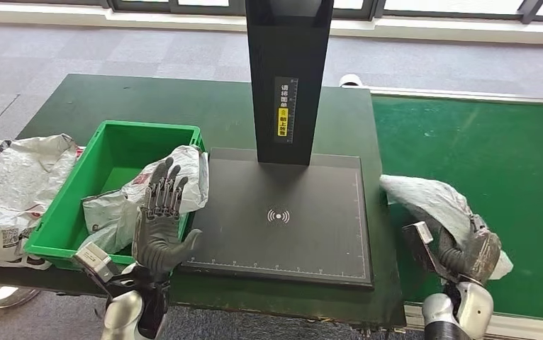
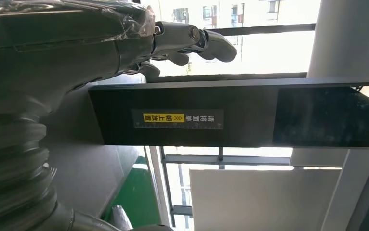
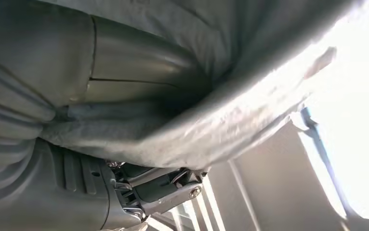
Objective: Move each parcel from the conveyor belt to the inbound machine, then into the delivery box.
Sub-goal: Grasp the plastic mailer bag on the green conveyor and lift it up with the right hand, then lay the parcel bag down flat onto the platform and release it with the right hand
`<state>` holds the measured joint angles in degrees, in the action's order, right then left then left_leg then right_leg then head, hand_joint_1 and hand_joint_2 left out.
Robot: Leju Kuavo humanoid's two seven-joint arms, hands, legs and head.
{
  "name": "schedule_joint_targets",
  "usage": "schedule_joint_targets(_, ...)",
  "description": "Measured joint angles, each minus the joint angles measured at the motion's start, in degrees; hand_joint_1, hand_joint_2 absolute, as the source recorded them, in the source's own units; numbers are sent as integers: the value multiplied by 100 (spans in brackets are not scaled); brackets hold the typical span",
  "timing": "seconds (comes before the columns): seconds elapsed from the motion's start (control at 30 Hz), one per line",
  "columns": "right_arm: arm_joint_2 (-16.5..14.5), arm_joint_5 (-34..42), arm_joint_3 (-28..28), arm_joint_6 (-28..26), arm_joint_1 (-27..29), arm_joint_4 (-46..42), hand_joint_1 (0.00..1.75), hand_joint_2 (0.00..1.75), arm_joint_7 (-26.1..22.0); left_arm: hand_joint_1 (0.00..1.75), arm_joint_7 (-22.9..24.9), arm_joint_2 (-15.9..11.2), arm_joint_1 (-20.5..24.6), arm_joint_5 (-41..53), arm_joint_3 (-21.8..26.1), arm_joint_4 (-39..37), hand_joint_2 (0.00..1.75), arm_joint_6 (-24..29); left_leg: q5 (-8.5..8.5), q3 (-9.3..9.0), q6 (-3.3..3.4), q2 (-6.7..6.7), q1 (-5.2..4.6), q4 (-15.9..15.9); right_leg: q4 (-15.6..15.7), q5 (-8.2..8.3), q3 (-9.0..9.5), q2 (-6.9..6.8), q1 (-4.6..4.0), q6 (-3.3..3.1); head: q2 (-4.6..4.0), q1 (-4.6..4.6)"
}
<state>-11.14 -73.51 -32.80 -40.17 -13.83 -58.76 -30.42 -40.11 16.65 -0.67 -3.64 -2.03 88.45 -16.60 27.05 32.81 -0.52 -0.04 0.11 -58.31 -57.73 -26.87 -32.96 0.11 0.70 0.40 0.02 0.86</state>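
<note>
Gripping a grey parcel (image 1: 432, 202) above the green conveyor belt (image 1: 495, 163), the right hand (image 1: 467, 251) closes its fingers around the bag's near end. The left hand (image 1: 159, 219) hovers open, fingers spread, holding nothing, just above a second parcel (image 1: 183, 173) draped over the green delivery box (image 1: 56, 227). Between both hands lies the black inbound machine (image 1: 283, 219).

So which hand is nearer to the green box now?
Left. The left hand is open at the green box, over a parcel on its rim; the right hand grips another parcel above the conveyor belt.
</note>
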Motion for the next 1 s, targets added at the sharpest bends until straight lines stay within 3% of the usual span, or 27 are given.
schedule_joint_targets(0.07,-251,607,-172,-1,89,-619,175,175,-717,0,0,0,8,8,-9,-42,175,-4,-2,1,0,-9,1,0,0,-1,2,-9,-1,-1,0,-1)
schedule_joint_targets(0.13,-434,987,-191,-1,186,-1209,175,175,-904,0,0,0,14,16,-13,-86,175,-10,-3,3,0,-18,1,0,0,-3,4,-18,-1,-2,0,-1)
schedule_joint_targets(0.5,-804,1256,-167,2,462,-2557,175,175,-960,0,0,0,44,69,-55,-241,175,-28,-1,2,2,-4,-5,-2,1,1,3,0,7,3,0,-1)
schedule_joint_targets(0.67,-831,1428,301,-1,684,-3193,175,175,-953,0,0,0,64,111,-80,-328,175,-30,0,-2,1,13,-5,0,1,1,-3,12,6,2,0,-1)
schedule_joint_targets(0.83,-823,947,899,8,700,-3185,173,175,-647,0,0,0,79,113,-120,-397,175,-8,0,-6,0,22,1,2,0,1,1,19,0,1,0,-1)
schedule_joint_targets(1.0,-822,-147,1381,31,573,-2115,173,175,-151,0,0,-2,95,113,-203,-416,175,42,-3,-7,0,21,5,2,0,4,6,16,-6,-3,0,-1)
